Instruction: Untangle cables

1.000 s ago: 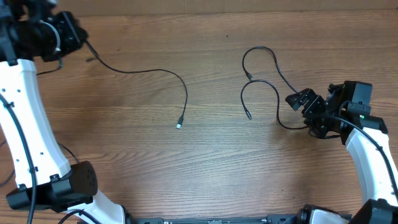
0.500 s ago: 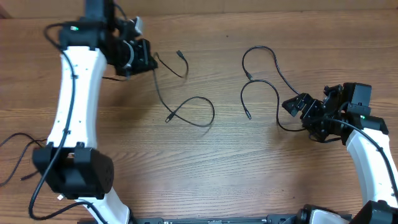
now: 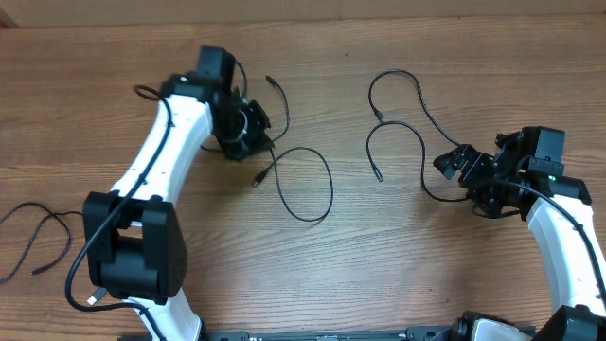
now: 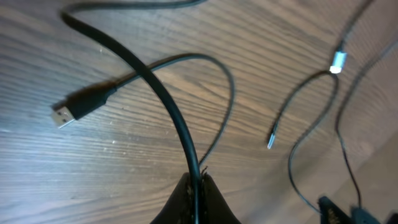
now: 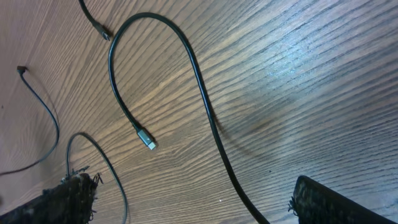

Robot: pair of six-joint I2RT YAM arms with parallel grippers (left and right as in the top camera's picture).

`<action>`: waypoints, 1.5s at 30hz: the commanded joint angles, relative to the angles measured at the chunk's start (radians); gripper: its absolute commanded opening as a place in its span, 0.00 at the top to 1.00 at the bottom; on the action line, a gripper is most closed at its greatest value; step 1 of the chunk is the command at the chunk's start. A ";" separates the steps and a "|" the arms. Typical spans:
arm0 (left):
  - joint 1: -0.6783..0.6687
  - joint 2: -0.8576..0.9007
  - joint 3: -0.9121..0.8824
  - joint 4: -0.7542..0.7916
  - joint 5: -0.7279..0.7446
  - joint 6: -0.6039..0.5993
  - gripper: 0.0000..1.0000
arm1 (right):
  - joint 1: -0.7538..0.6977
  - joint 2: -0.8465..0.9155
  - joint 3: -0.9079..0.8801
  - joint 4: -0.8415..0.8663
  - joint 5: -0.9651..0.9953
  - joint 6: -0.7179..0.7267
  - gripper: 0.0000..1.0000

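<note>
A: What is the largest thing in the overhead view?
B: The wooden table (image 3: 379,284); it fills the whole frame. After it come two white arms. The left arm (image 3: 156,156) reaches from the lower left of the frame up to the upper centre-left. The right arm (image 3: 559,232) is at the right edge, in the lower half.
A: And where do the cables lie?
B: The looped cable (image 3: 330,189) lies just left of the centre, and one end of it is higher up, near the left gripper. The second cable (image 3: 395,73) makes curves right of the centre, in the upper half, and runs down to the right gripper.
A: How are the grippers?
B: The left gripper (image 3: 248,128) is closed tight on the looped cable; in the left wrist view the cord goes straight into the pressed fingertips (image 4: 180,205). The right gripper (image 3: 469,180) is spread wide and grips nothing. In the right wrist view the second cable passes over the wood between its two fingers.
A: Any small things?
B: A USB plug (image 4: 62,115) lies at the left of the left wrist view, and a small silver plug (image 5: 146,140) lies left of centre in the right wrist view
</note>
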 commanded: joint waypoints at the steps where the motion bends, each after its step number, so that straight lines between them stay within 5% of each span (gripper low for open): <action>1: -0.045 -0.005 -0.090 0.091 -0.031 -0.190 0.96 | 0.005 -0.015 0.027 -0.005 0.010 -0.012 0.00; 8: -0.107 -0.005 -0.163 0.215 -0.139 -0.432 0.95 | 0.005 -0.015 0.027 -0.004 0.010 -0.012 0.00; 14: -0.179 -0.005 -0.164 0.282 -0.336 -0.697 0.81 | 0.005 -0.015 0.027 -0.004 0.010 -0.012 0.00; 19: -0.222 -0.005 -0.164 0.348 -0.459 -0.734 0.74 | 0.005 -0.015 0.027 -0.004 0.010 -0.012 0.00; 27: -0.242 0.055 -0.164 0.367 -0.502 -0.808 0.43 | 0.005 -0.015 0.027 -0.004 0.010 -0.012 0.00; 41: -0.237 0.195 -0.164 0.525 -0.450 -0.849 0.66 | 0.005 -0.015 0.027 -0.004 0.010 -0.012 0.00; 45: -0.237 0.203 -0.164 0.523 -0.499 -0.816 0.82 | 0.005 -0.015 0.027 -0.004 0.010 -0.012 0.00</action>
